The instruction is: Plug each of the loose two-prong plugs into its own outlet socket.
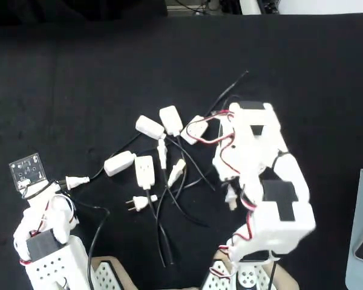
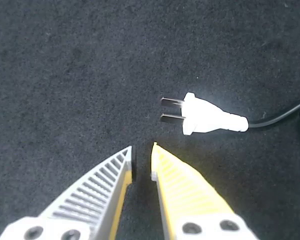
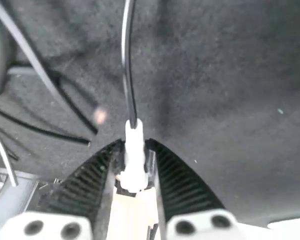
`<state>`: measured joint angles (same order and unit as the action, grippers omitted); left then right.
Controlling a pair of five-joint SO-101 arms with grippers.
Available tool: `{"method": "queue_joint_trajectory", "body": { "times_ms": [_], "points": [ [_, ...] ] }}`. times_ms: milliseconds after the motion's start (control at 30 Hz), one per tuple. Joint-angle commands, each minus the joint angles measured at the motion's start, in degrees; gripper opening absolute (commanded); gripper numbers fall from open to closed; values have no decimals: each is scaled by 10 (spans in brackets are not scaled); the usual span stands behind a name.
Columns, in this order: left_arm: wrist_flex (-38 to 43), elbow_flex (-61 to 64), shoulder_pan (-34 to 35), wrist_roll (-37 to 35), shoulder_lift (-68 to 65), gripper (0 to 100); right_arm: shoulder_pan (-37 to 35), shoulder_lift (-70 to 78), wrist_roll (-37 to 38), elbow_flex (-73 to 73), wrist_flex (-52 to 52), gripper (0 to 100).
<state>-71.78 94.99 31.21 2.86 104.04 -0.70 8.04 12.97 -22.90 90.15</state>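
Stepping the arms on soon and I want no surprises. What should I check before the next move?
1. Right gripper clamped on held plug: ok.
2. Prongs of held plug lined up with outlet block: cannot tell.
3. Left gripper wide enough for loose plug: not ok, jaws barely apart.
4. The loose plug lying clear on the cloth, prongs free: ok.
5. Slots of outlet block free of cables: cannot tell.
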Motion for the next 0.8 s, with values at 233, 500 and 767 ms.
{"method": "queue_joint_trajectory", "body": {
  "times_ms": [233, 500, 767],
  "points": [
    [41, -14, 5, -4, 3, 80, -6, -321, -6, -7, 12, 11],
    [127, -61, 4, -4, 3, 80, -26, -490, -43, -72, -56, 11],
    [255, -148, -29, -5, 3, 80, -162, -646, -121, -196, -178, 11]
  ]
}}
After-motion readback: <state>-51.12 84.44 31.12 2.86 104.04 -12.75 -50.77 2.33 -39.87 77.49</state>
